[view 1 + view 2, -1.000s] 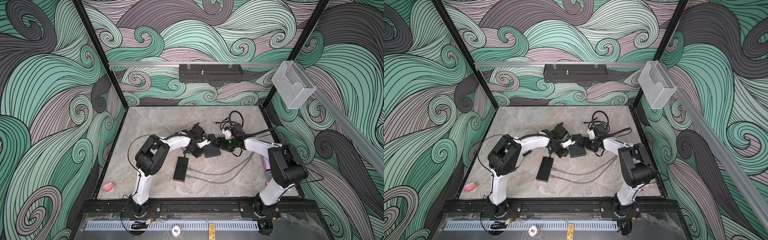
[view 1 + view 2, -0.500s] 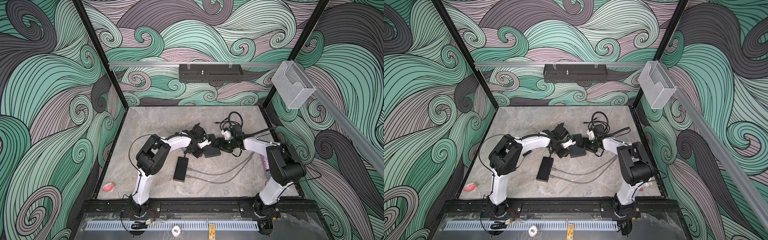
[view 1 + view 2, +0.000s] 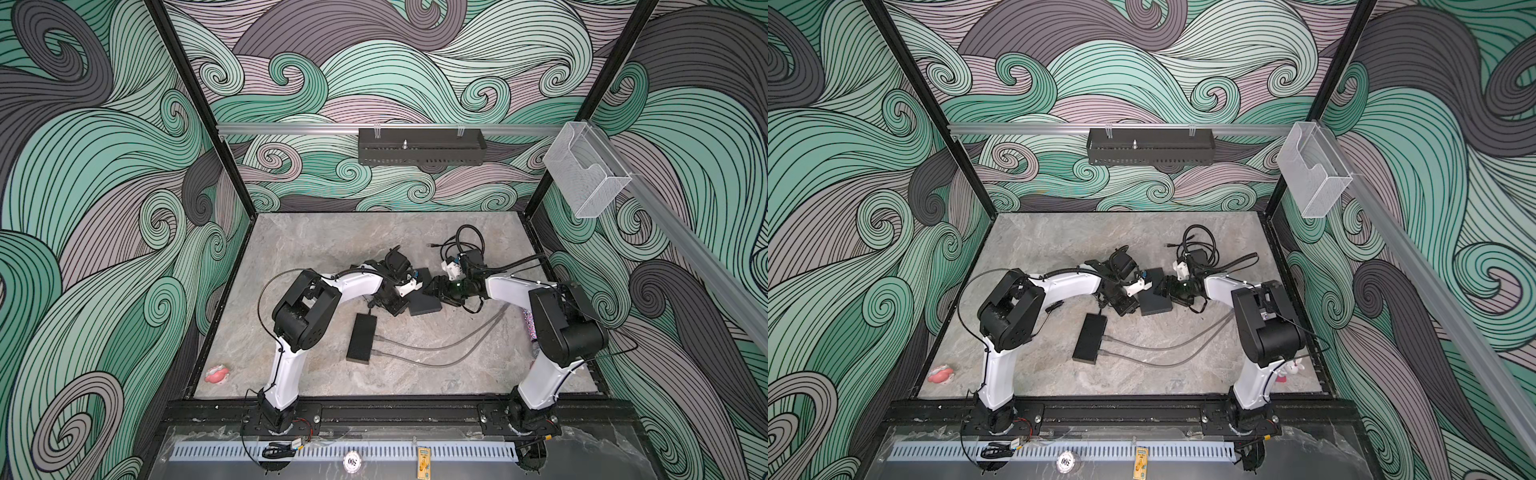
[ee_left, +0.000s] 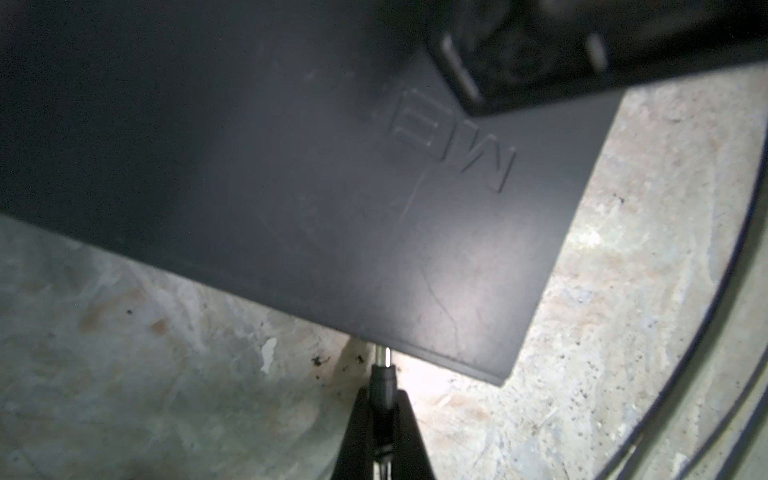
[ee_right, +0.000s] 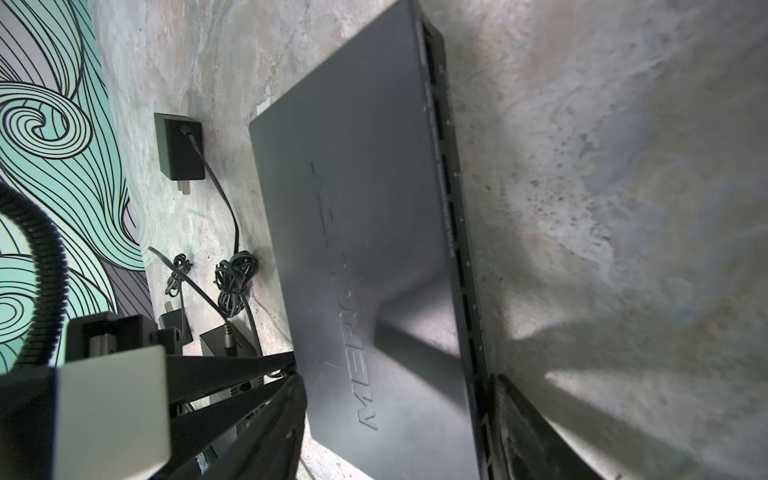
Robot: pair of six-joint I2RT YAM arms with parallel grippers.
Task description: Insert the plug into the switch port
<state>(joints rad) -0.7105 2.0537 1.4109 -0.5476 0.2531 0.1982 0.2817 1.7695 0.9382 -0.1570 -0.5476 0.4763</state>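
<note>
My left gripper is shut on a black barrel plug. The plug's metal tip meets the edge of a flat dark-grey box marked MERCURY. In both top views this box lies mid-table between the left gripper and the right gripper. My right gripper stands open astride the box, one finger against its ported side. The narrow black box lies nearer the front. Two grey cables run into it.
A coil of black cable lies behind the right gripper. Black power adapters and bundled leads lie beside the grey box. A pink object sits front left and a small toy front right by the right arm's base.
My right gripper has barely moved and its jaws have narrowed a little. The left gripper and plug have stayed put.
</note>
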